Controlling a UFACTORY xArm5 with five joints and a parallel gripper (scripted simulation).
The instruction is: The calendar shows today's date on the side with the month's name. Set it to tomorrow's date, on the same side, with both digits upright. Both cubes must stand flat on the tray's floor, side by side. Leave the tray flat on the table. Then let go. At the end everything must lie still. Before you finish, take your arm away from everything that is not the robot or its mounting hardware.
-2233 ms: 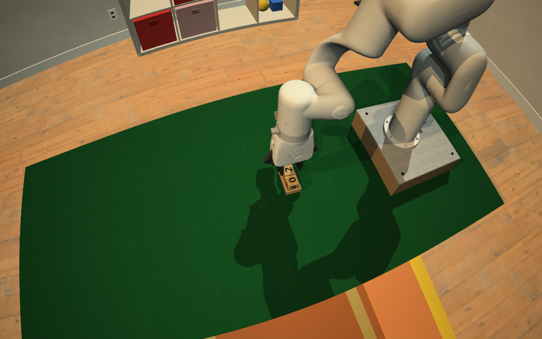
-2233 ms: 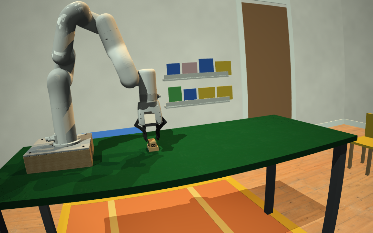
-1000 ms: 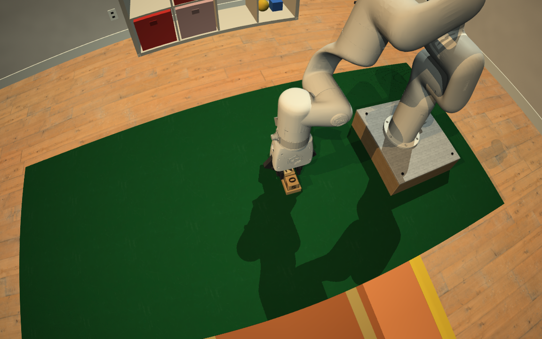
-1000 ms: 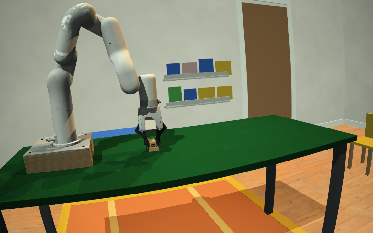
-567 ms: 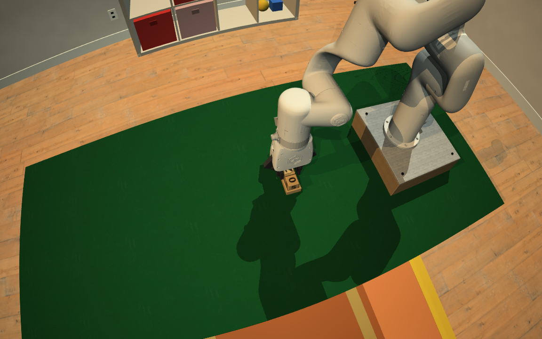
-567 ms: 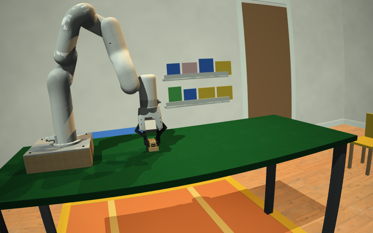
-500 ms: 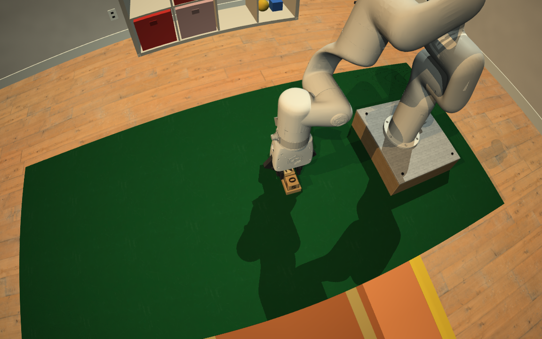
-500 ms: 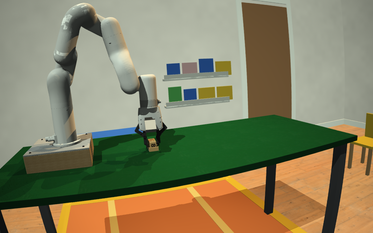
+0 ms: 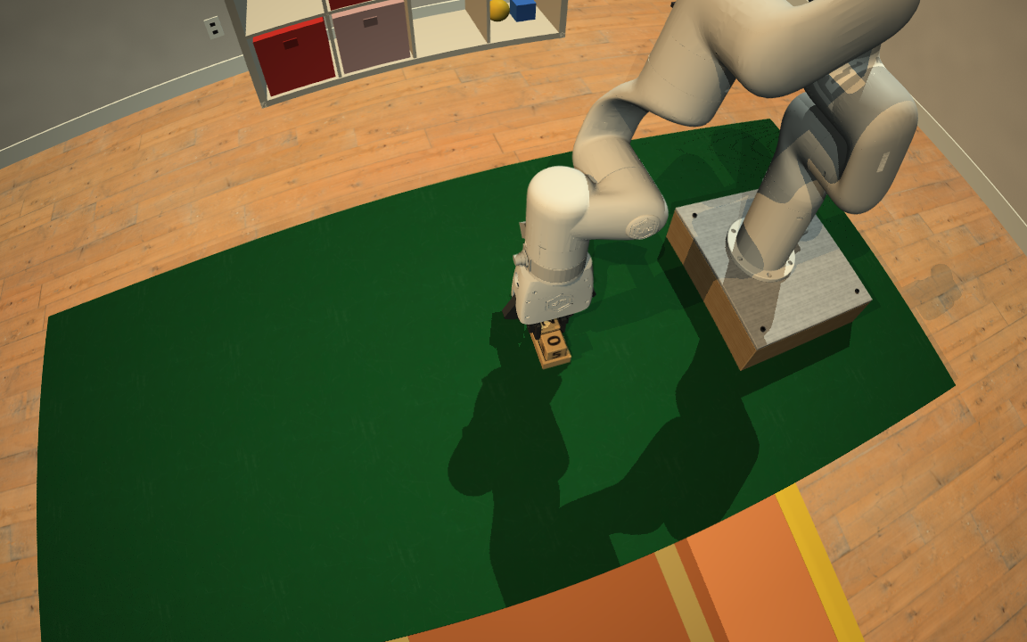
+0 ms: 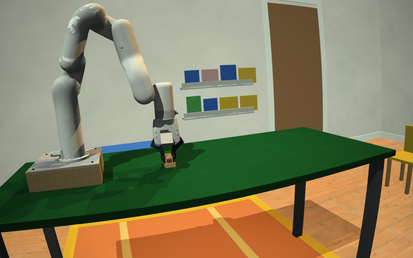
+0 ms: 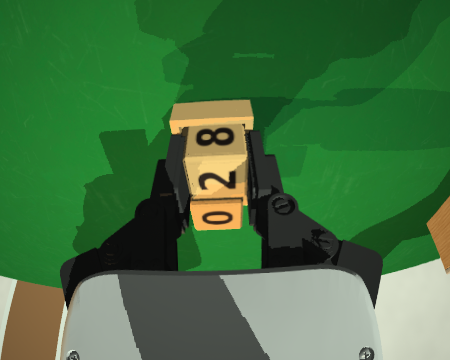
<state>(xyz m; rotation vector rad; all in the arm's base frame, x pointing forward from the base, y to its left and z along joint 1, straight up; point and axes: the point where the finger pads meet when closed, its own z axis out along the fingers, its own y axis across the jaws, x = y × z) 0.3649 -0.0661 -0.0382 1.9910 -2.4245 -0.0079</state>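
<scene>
The wooden tray [image 9: 555,363] [image 10: 169,165] [image 11: 211,113] stands on the green table with two wooden cubes side by side. One cube [image 10: 169,160] [image 11: 192,184] shows a 2 on top and a sideways 8 on its end face. The other cube [image 9: 553,341] [image 11: 217,216] shows a 0 on top; in the top view its end face carries a 5. My gripper [image 10: 169,157] [image 11: 216,152] points down and is shut on the 2-and-8 cube, a black finger against each side. That cube sits low, within the tray's end wall. The month's name is not readable.
The arm's wooden base block [image 9: 772,279] [image 10: 65,173] stands beside the tray, a short way off. The green table top [image 9: 262,399] [image 10: 249,160] extends on the tray's other side. Shelves and a chair [image 10: 408,157] are away from the table.
</scene>
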